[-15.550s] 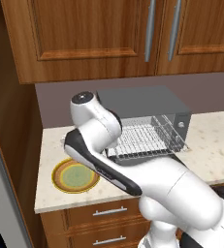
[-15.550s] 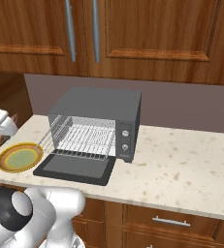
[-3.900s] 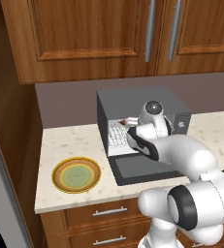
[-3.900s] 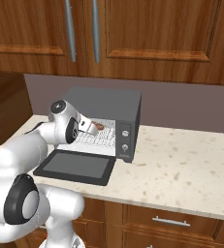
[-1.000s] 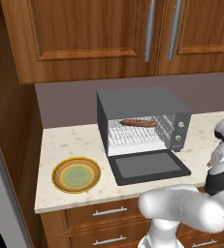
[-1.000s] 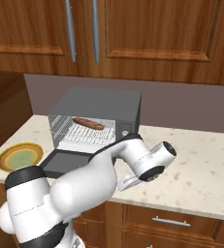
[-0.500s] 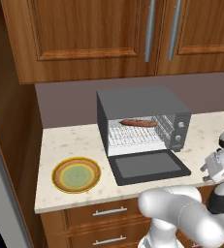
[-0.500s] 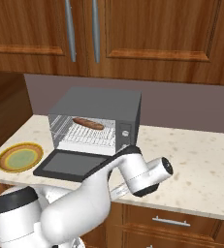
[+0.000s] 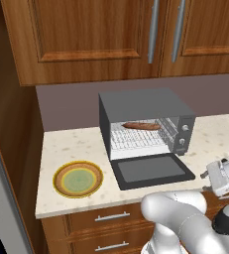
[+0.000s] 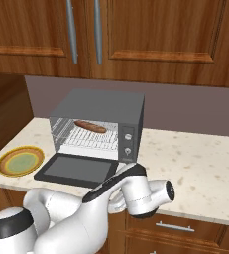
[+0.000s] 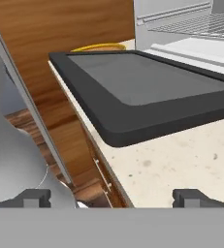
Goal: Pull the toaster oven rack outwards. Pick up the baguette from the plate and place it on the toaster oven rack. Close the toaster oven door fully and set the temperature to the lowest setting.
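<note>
Baguette [image 9: 142, 126] on rack [image 9: 137, 141]; claw [image 11: 113, 197] open, low beside door [image 11: 147, 92].

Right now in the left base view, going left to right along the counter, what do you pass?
The plate → the open toaster oven door lying flat in front of the toaster oven → the gripper, open, at the counter's front edge on the right.
</note>
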